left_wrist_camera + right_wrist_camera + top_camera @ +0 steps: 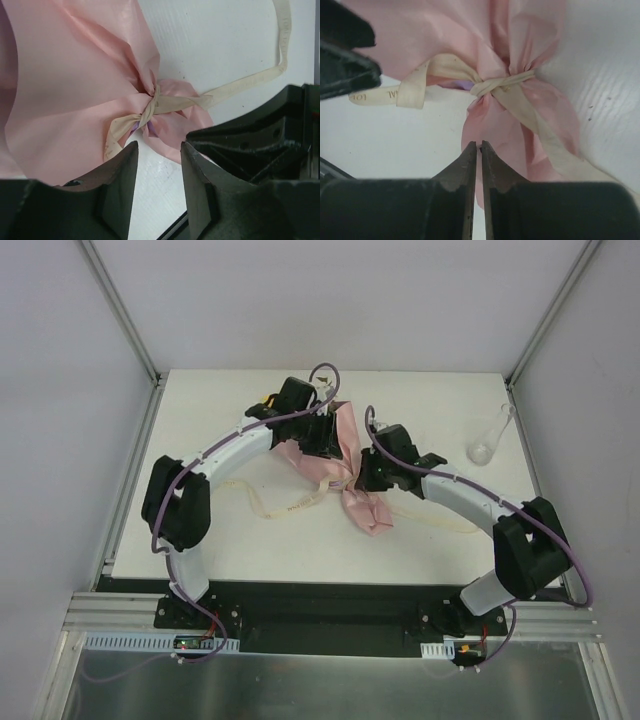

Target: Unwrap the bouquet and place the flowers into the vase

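Top external view: the bouquet (345, 475) lies flat near the middle of the table (230, 540), closed in pink wrapping paper (75, 75), with both arms bent inward over it. The left gripper (325, 440) is positioned over the far, wide part of the bundle. The right gripper (372, 478) is positioned against its right side, near the tied waist. The vase (487, 440) sits toward the far right corner, well apart from the bouquet and from both grippers. A cream ribbon (240, 85) binds the paper, and its loose tails trail across the table to the left and right of the bundle. Left wrist view: the knot (150, 107) lies just ahead of the fingertips, slightly left of the gap between them. The left gripper is released: its jaws stand parted, bare table shows between them, and nothing is grasped. The tip of its left finger overlaps the near edge of the pink paper. Right wrist view: the knot lies straight ahead of the right gripper, with the short paper tail below the knot between the knot and the fingertips. The right gripper is clenched, with only a thin slit left between the fingers. The fingertips meet the edge of the paper tail, but whether any paper is caught between them cannot be determined.
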